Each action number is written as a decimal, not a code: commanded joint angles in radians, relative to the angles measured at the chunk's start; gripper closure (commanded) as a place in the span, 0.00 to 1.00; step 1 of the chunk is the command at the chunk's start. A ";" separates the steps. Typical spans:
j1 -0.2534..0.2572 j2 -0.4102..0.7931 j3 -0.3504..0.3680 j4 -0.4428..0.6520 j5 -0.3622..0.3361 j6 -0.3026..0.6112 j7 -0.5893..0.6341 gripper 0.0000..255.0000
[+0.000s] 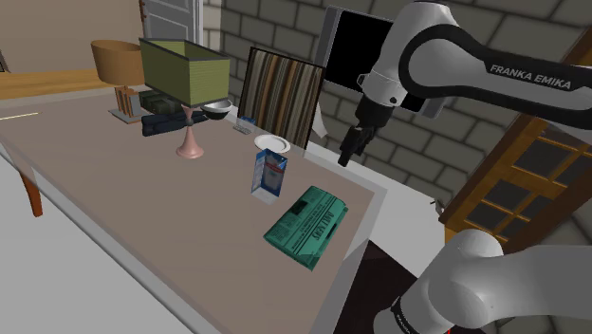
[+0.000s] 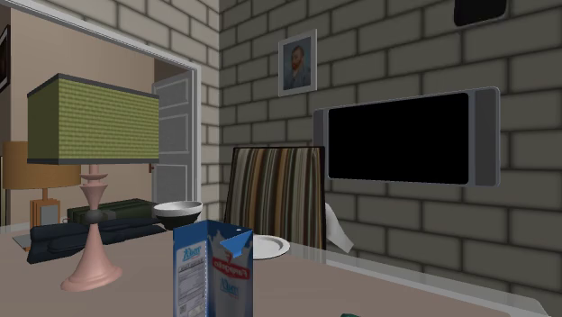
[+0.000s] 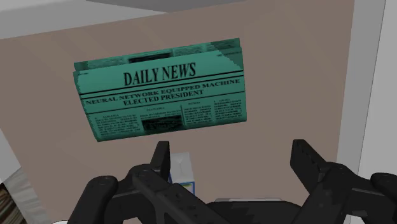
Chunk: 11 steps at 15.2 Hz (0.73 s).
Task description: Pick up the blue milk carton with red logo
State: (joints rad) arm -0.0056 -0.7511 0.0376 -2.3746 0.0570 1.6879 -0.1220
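The blue and white milk carton [image 1: 268, 176] with a red logo stands upright on the table, beside a small white plate [image 1: 271, 142]. It fills the foreground of the second exterior view [image 2: 212, 270]. In the wrist view a corner of the carton [image 3: 183, 170] peeks out by one finger. My black gripper [image 1: 348, 152] hangs in the air above the table's edge, to the shoulder view's right of the carton and well clear of it. The gripper [image 3: 234, 167] is open, with nothing between its fingers.
A green folded newspaper [image 1: 305, 226] lies flat near the carton, under the hand [image 3: 162, 95]. A pink-based lamp with a green shade [image 1: 190, 95], a bowl [image 1: 218, 107], a dark case [image 1: 161, 121] and a striped chair [image 1: 280, 95] stand further back. A black TV [image 2: 401, 135] hangs on the brick wall.
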 commanded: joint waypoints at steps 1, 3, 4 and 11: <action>0.000 0.000 0.000 0.000 0.000 0.000 0.000 0.00; -0.005 0.070 0.002 0.010 -0.003 0.055 0.003 0.00; -0.008 0.107 0.003 0.017 -0.004 0.082 0.005 0.00; -0.025 0.372 0.009 0.104 -0.020 0.241 0.021 0.00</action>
State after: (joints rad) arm -0.0297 -0.4126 0.0434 -2.2772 0.0386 1.9047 -0.1070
